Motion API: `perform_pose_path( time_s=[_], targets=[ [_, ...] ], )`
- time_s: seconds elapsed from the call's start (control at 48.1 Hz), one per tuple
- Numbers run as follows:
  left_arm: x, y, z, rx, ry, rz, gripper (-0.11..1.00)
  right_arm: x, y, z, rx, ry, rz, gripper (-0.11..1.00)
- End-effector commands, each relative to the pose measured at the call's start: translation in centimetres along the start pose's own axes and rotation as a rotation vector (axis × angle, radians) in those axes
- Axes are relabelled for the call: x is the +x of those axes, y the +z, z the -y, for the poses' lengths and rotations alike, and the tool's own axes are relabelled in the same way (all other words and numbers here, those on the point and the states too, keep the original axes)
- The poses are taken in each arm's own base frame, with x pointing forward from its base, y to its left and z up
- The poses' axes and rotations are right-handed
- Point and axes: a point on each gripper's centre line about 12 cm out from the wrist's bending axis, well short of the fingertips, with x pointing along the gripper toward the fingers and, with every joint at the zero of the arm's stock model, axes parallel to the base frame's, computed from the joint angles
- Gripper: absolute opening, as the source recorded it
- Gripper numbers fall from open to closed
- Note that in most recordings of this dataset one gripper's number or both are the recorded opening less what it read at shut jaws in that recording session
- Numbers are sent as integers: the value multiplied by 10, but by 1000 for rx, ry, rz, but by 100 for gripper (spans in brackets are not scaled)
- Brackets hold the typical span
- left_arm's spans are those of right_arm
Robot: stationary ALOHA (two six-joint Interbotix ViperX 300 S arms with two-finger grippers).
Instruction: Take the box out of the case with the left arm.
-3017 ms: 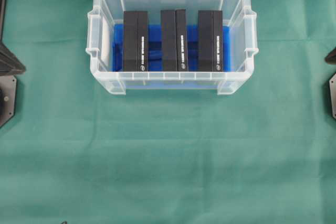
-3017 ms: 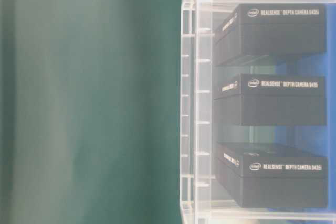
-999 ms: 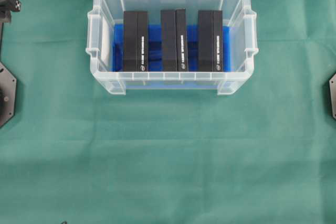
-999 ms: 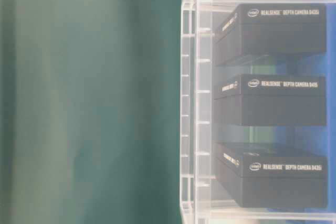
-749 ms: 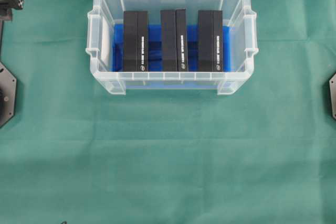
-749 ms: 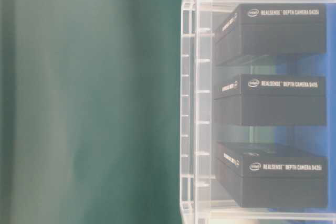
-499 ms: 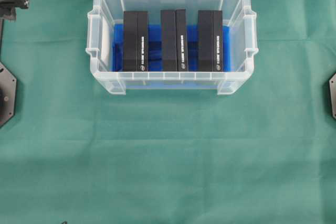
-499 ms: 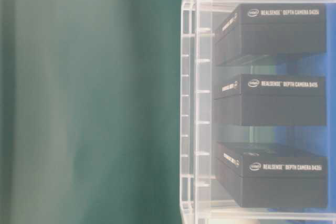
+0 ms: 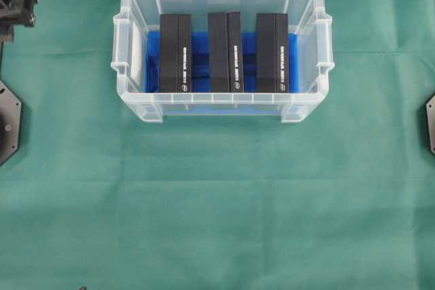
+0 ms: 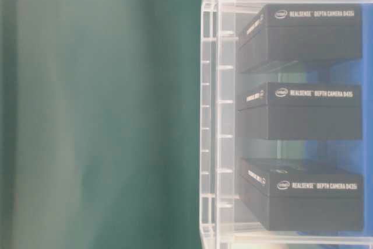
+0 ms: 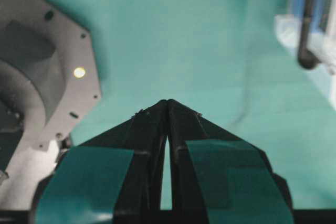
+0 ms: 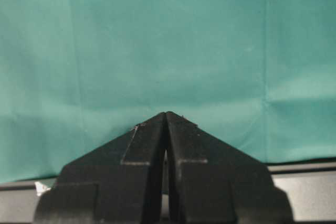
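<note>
Cloth [image 9: 217, 202] of plain green covers the whole table, smooth except for faint fold lines and shallow creases; its edge and a grey metal rail beyond it show in the right wrist view.

The case [image 9: 221, 103], a clear plastic tub with a rimmed edge and side handles, sits toward the far edge of the table, about midway between left and right, with a bright blue lining [image 9: 292, 52] at its bottom. Three black boxes stand in it side by side with gaps between them: the left box [image 9: 175, 52], the middle box [image 9: 225, 52] and the right box [image 9: 272, 52]. Each carries a line of small white print, which the table-level view shows on their narrow faces through the clear wall [image 10: 210, 115].

A part of the left arm [image 9: 15, 1] shows at the far left corner of the table, well apart from the case and above the cloth. Its wrist view shows the left fingers [image 11: 152, 129] pressed together, tips meeting, with teal pads on their outer faces and nothing between them; a grey base plate [image 11: 47, 66] lies at that view's left and a corner of the case at its upper right. The right fingers [image 12: 152, 135] are likewise pressed together with nothing held, over bare cloth. Dark base plates sit at the left edge [image 9: 8, 123] and the right edge [image 9: 429, 123] of the table.
</note>
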Motion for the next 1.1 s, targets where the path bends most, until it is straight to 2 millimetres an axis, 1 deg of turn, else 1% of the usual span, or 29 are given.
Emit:
perform_pose_path(
  time_s=[0.0, 0.062, 0.083, 0.125, 0.187, 0.291, 0.354, 0.395, 0.437, 0.479, 0.936, 1.082],
  targets=[
    [-6, -2, -4, -3, -32, 18, 2, -5, 4, -1, 2, 2, 14, 0],
    [-6, -4, -7, -11, -46, 25, 7, -4, 4, -1, 2, 1, 9, 0],
    [-7, -5, -8, -15, -51, 26, 10, -4, 4, -1, 2, 1, 11, 0],
    [-8, -6, -10, -24, -59, 30, 19, -3, 5, -1, 2, 0, 6, 0],
    [-8, -8, -13, -47, -62, 30, 34, -1, 6, -1, 2, -1, -1, 0],
    [-10, -9, -16, -76, -75, 36, 66, 0, 7, -2, -2, -3, -7, 0],
    [-9, -10, -16, -75, -77, 35, 83, 1, 7, -1, -2, -6, -8, 0],
    [-9, -11, -15, -69, -74, 33, 91, 1, 7, -1, -2, -8, -9, 0],
    [-9, -11, -15, -67, -75, 35, 97, 1, 7, -1, -2, -11, -9, 0],
    [-8, -11, -15, -66, -73, 35, 99, 1, 7, 0, -2, -11, -9, 0],
    [-8, -10, -14, -29, -69, 36, 98, 1, 8, 1, -7, -22, -5, 0],
    [-7, -10, -9, -32, -72, 24, 98, 1, 8, 1, -7, -22, -5, 0]
  ],
)
